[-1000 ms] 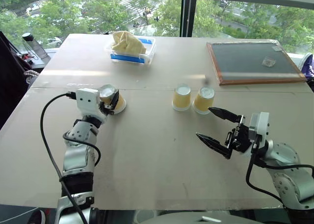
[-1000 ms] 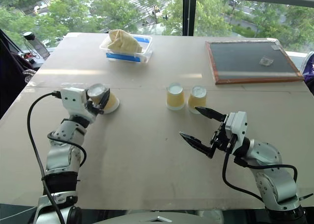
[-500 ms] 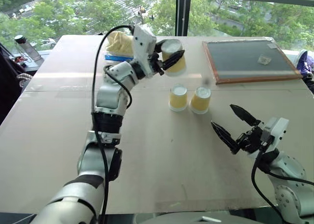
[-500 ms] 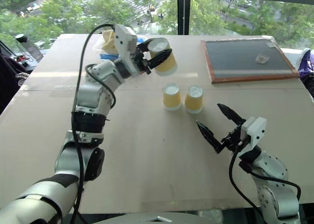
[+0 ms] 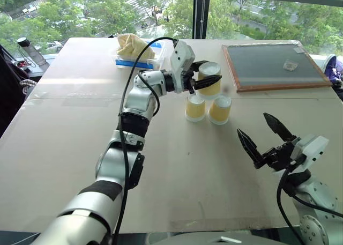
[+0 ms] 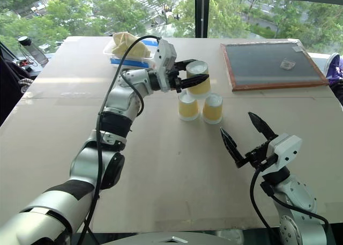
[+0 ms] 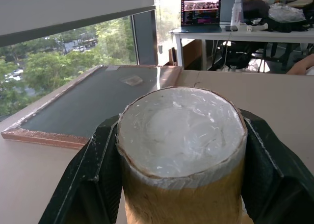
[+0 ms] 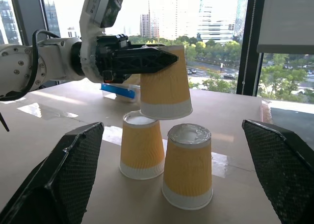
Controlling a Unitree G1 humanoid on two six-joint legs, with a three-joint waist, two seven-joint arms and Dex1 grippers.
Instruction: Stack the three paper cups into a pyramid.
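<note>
Above two upside-down paper cups (image 5: pixel 194 108) (image 5: pixel 220 109) standing side by side on the counter (image 5: pixel 177 170): third cup (image 5: pixel 208 80), upside down, clamped in left hand (image 5: pixel 206 80), its rim just over the nearer-left cup's base, possibly touching. Right hand (image 5: pixel 260 139) spread wide, empty, near, clear of the cups.

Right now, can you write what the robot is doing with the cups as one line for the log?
left gripper: shut on third cup, just above two base cups | right gripper: open, empty | pyramid: top not placed
</note>
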